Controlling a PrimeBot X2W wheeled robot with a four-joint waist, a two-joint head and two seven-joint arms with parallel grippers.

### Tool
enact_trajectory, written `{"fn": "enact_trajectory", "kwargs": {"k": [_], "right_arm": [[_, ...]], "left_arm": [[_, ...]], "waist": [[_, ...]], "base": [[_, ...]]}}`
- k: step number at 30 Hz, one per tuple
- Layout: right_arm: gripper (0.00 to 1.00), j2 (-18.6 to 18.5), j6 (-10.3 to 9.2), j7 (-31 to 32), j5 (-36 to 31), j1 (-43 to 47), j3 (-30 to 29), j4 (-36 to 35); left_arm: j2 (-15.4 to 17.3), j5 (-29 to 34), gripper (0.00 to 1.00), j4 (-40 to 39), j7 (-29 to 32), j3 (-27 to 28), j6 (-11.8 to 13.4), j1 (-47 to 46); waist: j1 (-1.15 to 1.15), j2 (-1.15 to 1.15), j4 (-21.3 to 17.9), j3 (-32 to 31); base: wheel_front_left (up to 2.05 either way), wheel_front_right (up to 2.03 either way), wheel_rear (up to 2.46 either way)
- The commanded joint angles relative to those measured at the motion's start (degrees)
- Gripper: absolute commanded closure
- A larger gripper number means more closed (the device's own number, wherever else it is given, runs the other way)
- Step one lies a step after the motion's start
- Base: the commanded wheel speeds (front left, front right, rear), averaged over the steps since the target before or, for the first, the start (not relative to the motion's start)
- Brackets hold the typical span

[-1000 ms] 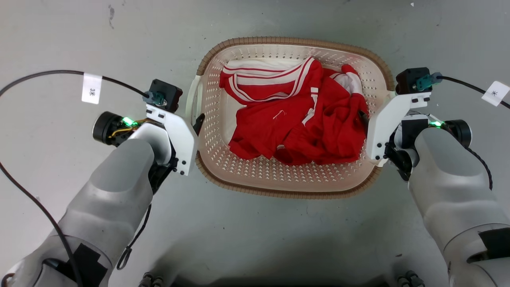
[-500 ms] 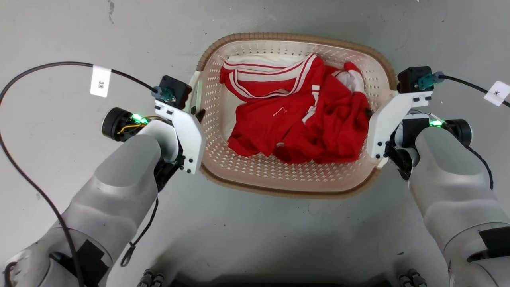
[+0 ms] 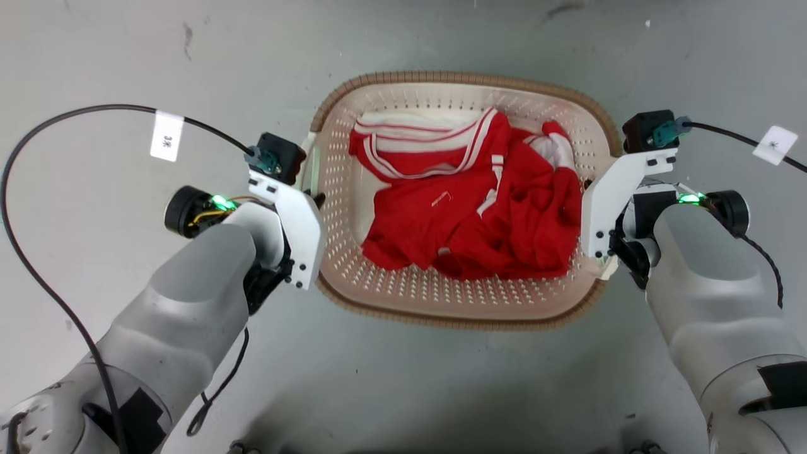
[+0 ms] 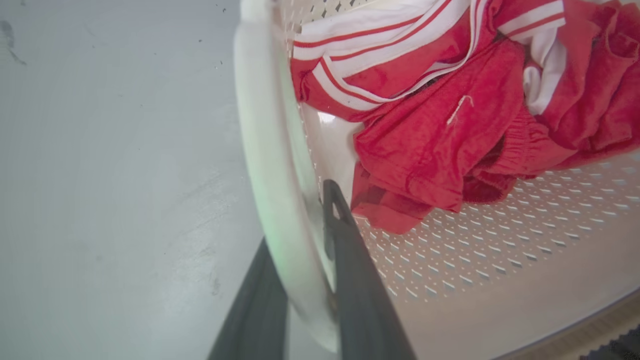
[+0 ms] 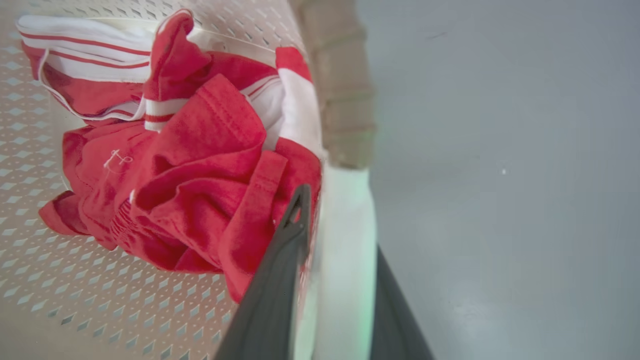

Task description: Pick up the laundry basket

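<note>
Scuffed grey floor [image 3: 441,391] under the laundry basket [image 3: 454,320].

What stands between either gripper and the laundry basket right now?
Nothing visible. The left gripper and right gripper each straddle a side of the laundry basket, one finger inside, one outside. Red clothes lie beside the right inner finger, not blocking it.

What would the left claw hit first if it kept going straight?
Probably the laundry basket: its white handle sits between the fingers of the left gripper, with the red clothes just beside.
</note>
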Motion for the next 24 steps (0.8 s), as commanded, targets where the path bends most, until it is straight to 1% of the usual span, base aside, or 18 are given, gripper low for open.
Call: {"fn": "enact_trajectory", "kwargs": {"k": [1, 3, 4, 7, 11, 14, 17, 24], "right_arm": [[1.0, -0.47, 0.0, 1.24, -1.55, 0.62, 0.04, -0.05], [1.0, -0.48, 0.0, 3.17, -3.09, 1.14, -0.28, -0.05], [1.0, -0.48, 0.0, 3.17, -3.09, 1.14, -0.28, -0.05], [1.0, -0.56, 0.0, 6.99, -4.12, 1.89, -0.66, -0.06], [1.0, -0.6, 0.0, 12.84, -2.49, 3.29, 0.78, -0.02], [1.0, -0.62, 0.0, 15.59, 0.45, 4.25, 3.57, -0.04], [1.0, -0.64, 0.0, 18.79, 5.13, 5.45, 7.28, -0.2], [1.0, -0.67, 0.01, 26.22, 14.66, 9.15, 15.03, -2.81]], "left_arm": [[1.08, -0.56, 1.0, -0.25, 1.24, -1.34, 0.08, 0.78], [1.5, -1.76, 1.0, -0.79, 2.62, -2.79, 0.08, 1.36], [1.5, -1.76, 1.0, -0.79, 2.62, -2.79, 0.08, 1.36], [2.23, -4.32, 1.0, -1.49, 5.14, -4.27, 0.08, 2.13], [2.84, -7.9, 1.0, -2.9, 9.03, -5.75, 0.08, 3.48], [3.95, -10.49, 1.0, -4.17, 13.43, -6.81, 0.09, 4.62], [5.09, -11.95, 1.0, -5.56, 17.28, -7.7, 0.09, 5.68], [7.0, -15.13, 1.0, -7.58, 25.03, -8.76, 0.09, 9.3]], "waist": [[0.0, 0.0, 0.09, -2.57], [0.0, 0.0, 0.18, -5.03], [0.0, 0.0, 0.18, -5.03], [0.0, 0.0, 0.33, -8.92], [0.0, 0.0, 0.41, -15.19], [0.0, 0.0, 0.29, -20.15], [0.0, 0.0, 0.17, -25.02], [0.0, 0.0, -0.71, -34.31]], "base": [[0.0, 0.0, 0.0], [0.0, 0.0, 0.0], [0.0, 0.0, 0.0], [0.0, 0.0, 0.0], [0.0, 0.0, 0.0], [0.0, 0.0, 0.0], [0.0, 0.0, 0.0], [0.0, 0.0, 0.0]]}}
